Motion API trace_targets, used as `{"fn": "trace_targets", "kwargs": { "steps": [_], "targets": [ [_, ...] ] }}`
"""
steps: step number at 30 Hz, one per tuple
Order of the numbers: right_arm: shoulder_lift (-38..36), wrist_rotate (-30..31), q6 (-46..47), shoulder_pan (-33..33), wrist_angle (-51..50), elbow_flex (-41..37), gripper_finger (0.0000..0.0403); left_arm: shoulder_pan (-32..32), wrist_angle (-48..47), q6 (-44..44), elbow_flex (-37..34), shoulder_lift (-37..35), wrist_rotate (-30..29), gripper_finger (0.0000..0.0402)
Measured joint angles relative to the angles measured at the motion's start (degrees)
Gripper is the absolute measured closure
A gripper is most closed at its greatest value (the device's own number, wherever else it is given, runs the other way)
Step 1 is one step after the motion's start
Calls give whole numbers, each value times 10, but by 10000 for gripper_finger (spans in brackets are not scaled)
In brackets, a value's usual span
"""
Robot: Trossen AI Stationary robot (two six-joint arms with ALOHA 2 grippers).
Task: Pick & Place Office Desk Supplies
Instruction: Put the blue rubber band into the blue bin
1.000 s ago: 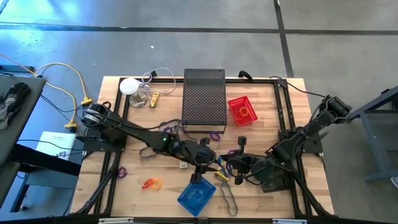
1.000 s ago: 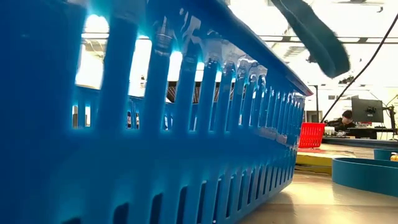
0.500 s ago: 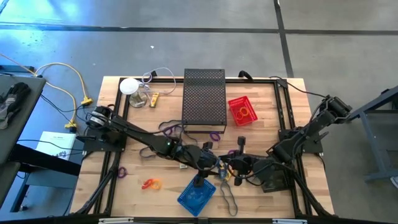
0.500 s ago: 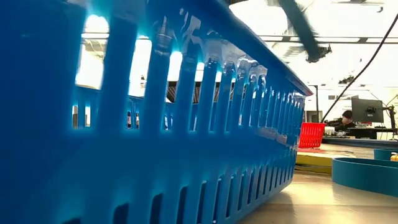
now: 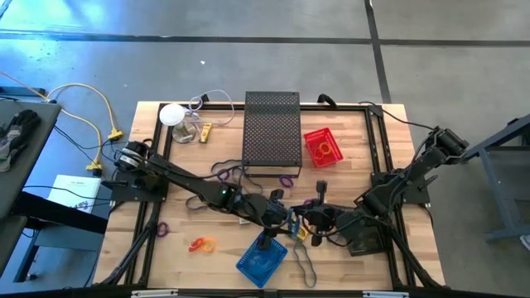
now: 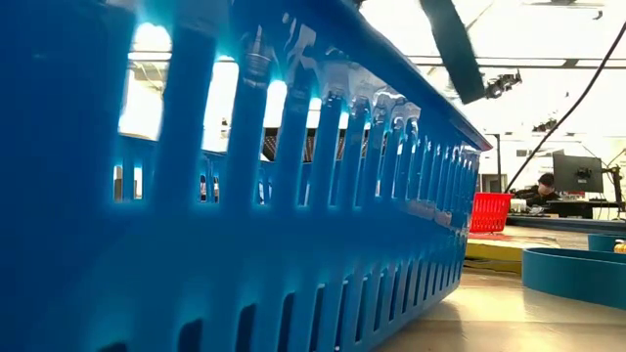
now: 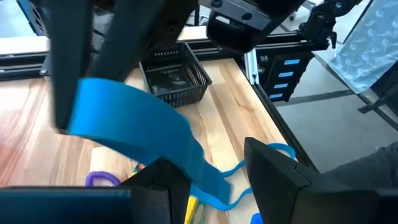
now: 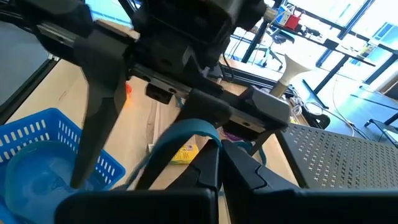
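1. The left claw [image 5: 291,224] hangs over the middle of the desk [image 5: 381,157], just above the far corner of the blue basket [image 5: 262,262]; its fingers [image 7: 273,168] stand apart, and a wide blue rubber band [image 7: 134,121] is looped around one of them.
2. The right claw [image 5: 303,225] meets it there from the other side, fingers [image 8: 245,168] pressed together on the same blue rubber band [image 8: 180,134]; the two claws are just beside each other.
3. In the left wrist view the band runs as a flat strip on a slant, its long axis going from high beside the claw down toward the desk, where a separate thin loop lies on the wood; in the low view the band [image 6: 452,49] shows as a slanted strip above the basket's wall [image 6: 293,215].
4. Other supplies lie loose on the desk: an orange band [image 5: 200,244] near the front left, a purple loop [image 5: 161,228] by the left rail, a dark grey loop [image 5: 305,265] just right of the blue basket, its long axis running front to back, and a purple band [image 5: 286,180] at the front foot of the black mesh box [image 5: 272,132].
5. A small red basket [image 5: 322,146] stands right of the mesh box with orange bands in it.
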Motion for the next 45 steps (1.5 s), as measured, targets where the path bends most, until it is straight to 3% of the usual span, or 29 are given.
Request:
{"fn": "trace_targets", "kwargs": {
  "steps": [7, 15, 19, 24, 29, 33, 41, 45],
  "targets": [
    [0, -2, 1, 0, 1, 0, 401, -12, 1, 19, 0, 0, -5, 299],
    [0, -57, 17, 0, 1, 0, 401, -39, 1, 68, 0, 0, -107, 393],
    [0, -81, 24, 0, 1, 0, 401, -54, 1, 109, 0, 0, -113, 399],
    [2, -174, 31, 0, 3, 0, 401, -66, 1, 114, 0, 0, -122, 399],
    [18, -183, 61, 0, 32, 0, 392, -68, -11, 110, 0, -1, -122, 400],
    [38, -179, 89, -7, 32, 0, 350, -68, -16, 91, 0, -1, -122, 400],
    [54, -121, 79, -14, 48, -1, 215, -73, -48, 65, 0, -6, -118, 401],
    [54, -125, 71, -14, 80, -1, 171, -80, -103, 15, 0, -40, -59, 401]
  ]
}}
